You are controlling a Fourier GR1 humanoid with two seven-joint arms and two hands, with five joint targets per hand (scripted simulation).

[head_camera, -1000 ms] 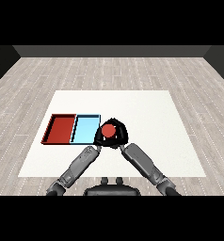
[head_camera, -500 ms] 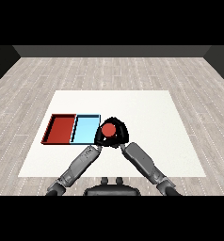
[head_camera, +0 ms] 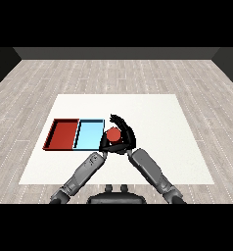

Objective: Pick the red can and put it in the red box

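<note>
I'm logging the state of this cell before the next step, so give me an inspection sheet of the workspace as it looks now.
Surface: white table on a grey plank floor.
Job's things: red can held just right of the light blue tray; red tray lies left of the blue one, nothing seen inside it.
Clutter: nothing seen.
Hands: left hand at the red can, fingers not readable; right hand beside the can, fingers opening.
Cables: nothing seen.
Surroundings: dark wall behind the floor.
</note>
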